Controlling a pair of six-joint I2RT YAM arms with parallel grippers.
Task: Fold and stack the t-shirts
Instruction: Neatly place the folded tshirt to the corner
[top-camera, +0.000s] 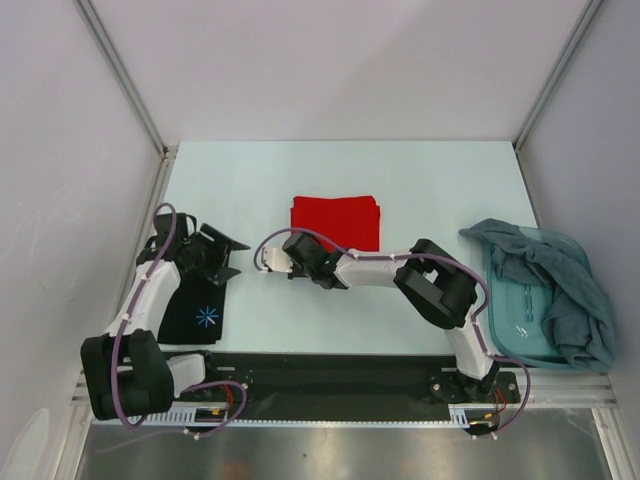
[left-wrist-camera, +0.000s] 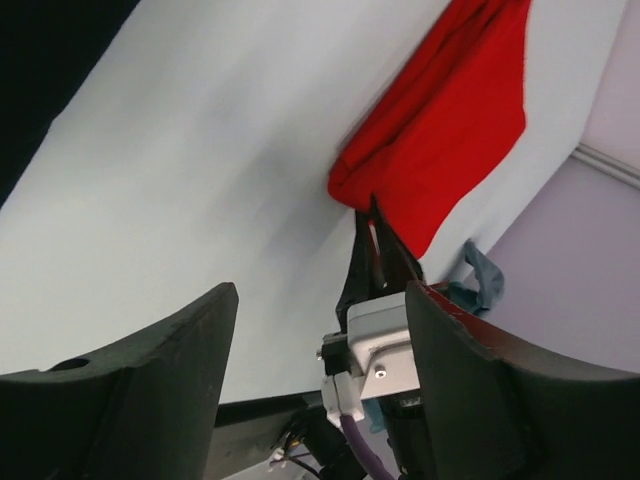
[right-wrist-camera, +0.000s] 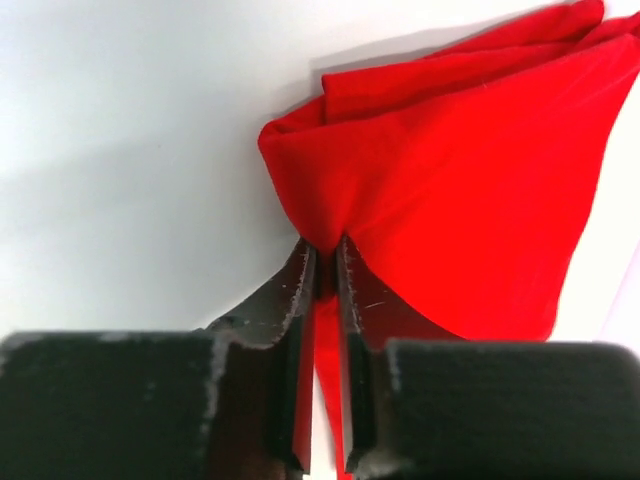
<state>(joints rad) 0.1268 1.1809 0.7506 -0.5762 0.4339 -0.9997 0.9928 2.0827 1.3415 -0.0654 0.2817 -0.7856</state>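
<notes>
- Nearest, at the bench's (top-camera: 420, 180) near-left edge, the black t-shirt (top-camera: 203, 315) with its starburst print looks folded into a small block. The left arm (top-camera: 150, 290) partly covers it.
- Around mid-bench the red t-shirt (top-camera: 336, 222) lies as a tidy folded rectangle, well apart from the black one, so I judge two shirts folded but not yet stacked.
- At the near-right corner a teal bin (top-camera: 505, 335) holds the teal-grey t-shirts (top-camera: 565, 295), crumpled, with one draped over its rim. They are unfolded; I can't tell how many there are. That is the bulk of what's left.
- The right gripper (right-wrist-camera: 325, 255) reaches in at the red shirt's near-left corner. Its jaws are drawn almost together with a pinch of red cloth between the tips, and the corner is puckered up into the grip.
- The left gripper (top-camera: 232, 256) hovers just past the black shirt, left of the red one. Its fingers (left-wrist-camera: 200, 330) stand wide apart with nothing between them, touching no cloth that I can see.
</notes>
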